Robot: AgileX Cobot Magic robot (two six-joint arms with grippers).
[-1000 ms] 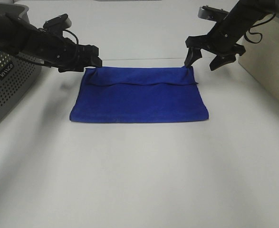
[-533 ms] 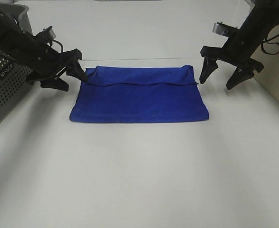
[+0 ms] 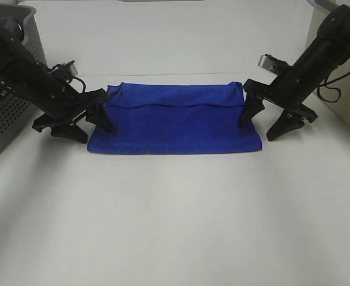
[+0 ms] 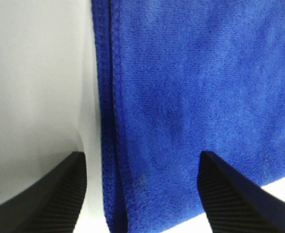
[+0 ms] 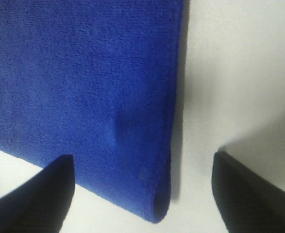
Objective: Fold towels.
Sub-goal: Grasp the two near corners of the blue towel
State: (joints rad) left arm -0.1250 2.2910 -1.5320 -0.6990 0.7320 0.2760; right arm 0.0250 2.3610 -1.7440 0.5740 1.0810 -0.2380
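The royal-blue towel lies folded on the white table, with a fold line near its far edge. My left gripper is open and low at the towel's left short edge near the front corner. One finger is over the towel and the other is on the bare table. The left wrist view shows the stitched edge of the towel between the fingers of the left gripper. My right gripper is open and straddles the right short edge in the same way. The right wrist view shows the towel's front corner between the fingers of the right gripper.
A grey perforated basket stands at the left edge behind the left arm. A beige box stands at the right edge behind the right arm. The white table spreads out in front of the towel.
Both grippers have moved from the towel's far corners down and toward the front, along its short edges. They now sit low at the front corners, still open. The towel has not moved.
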